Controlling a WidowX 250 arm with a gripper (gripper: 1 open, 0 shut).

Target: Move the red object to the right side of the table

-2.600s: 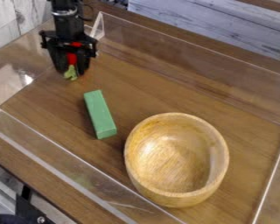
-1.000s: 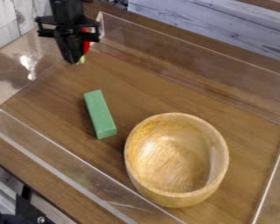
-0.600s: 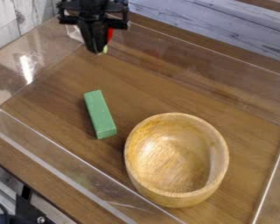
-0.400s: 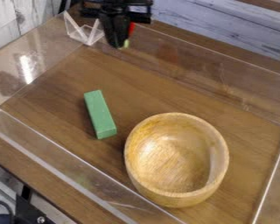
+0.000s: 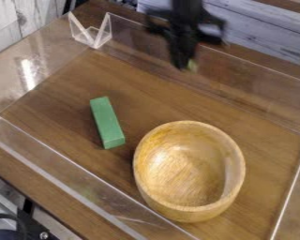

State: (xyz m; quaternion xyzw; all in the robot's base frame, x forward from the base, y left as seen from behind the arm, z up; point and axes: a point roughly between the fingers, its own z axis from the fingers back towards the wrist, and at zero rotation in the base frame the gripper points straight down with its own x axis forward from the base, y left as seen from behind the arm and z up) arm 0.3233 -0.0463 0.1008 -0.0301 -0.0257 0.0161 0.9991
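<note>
No text, label, brand, number or sign could be read.
</note>
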